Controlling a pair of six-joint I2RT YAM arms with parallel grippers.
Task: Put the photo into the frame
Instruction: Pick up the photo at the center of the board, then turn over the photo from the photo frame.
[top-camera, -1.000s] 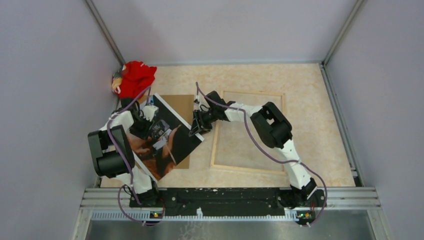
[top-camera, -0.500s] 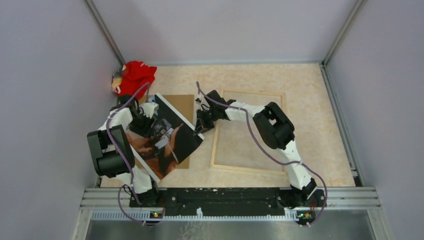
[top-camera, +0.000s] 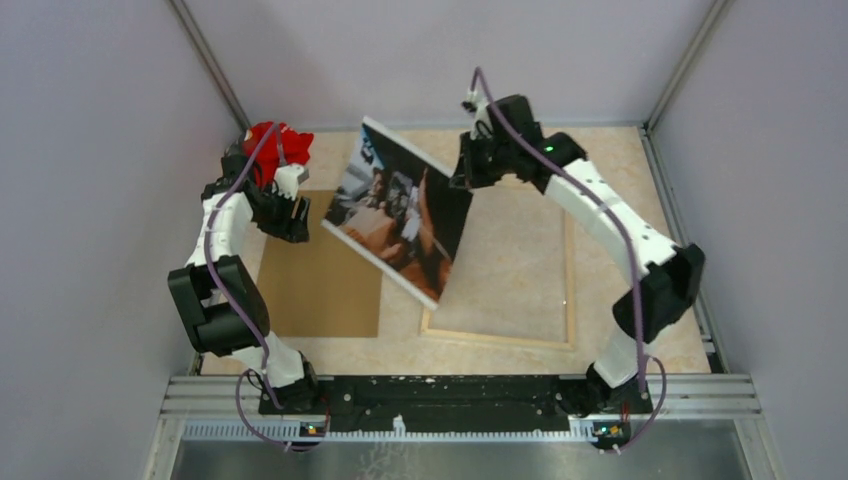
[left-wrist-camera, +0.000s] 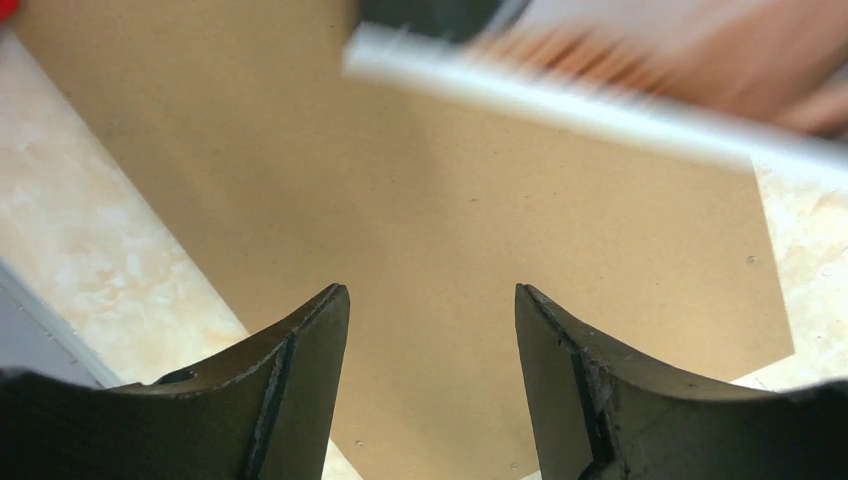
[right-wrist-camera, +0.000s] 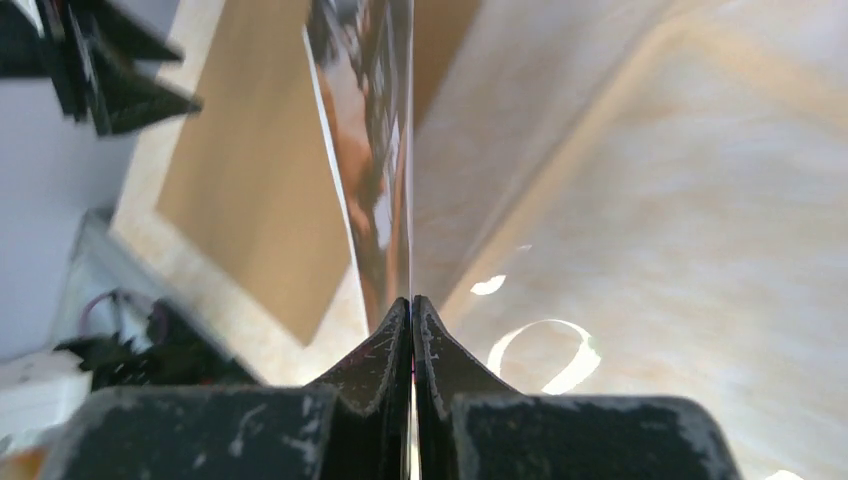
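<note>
One pair of fingers alone carries the photo (top-camera: 400, 212): the right fingers (top-camera: 464, 172) are pressed together on its thin far-right edge, and the wrist view shows the sheet pinched edge-on between them. The photo hangs in the air, steeply tilted, picture side facing up and toward the left edge of the desk (top-camera: 620, 200). It sits over the middle of the desk toward the far edge. Its lower corner reaches down toward the left rail of the frame (top-camera: 570, 270). Whether that corner touches anything cannot be told from above. The frame lies flat right of the middle, its long rails running from the near edge toward the far edge. The left fingers (top-camera: 292, 208) are spread with nothing between them, above the brown backing board (top-camera: 320, 290) that lies flat toward the left edge. A red object (top-camera: 270, 145) sits in the far left corner. The step in hand looks like the transfer, with the print lifted and on its way to the frame but not yet laid in. The next move calls for swinging the photo rightward, laying it down flat, and squaring its edges with the frame's opening before the pinch is let go. A grip on one edge leaves the sheet free to sag or swing, so a slow descent seems wise.
</note>
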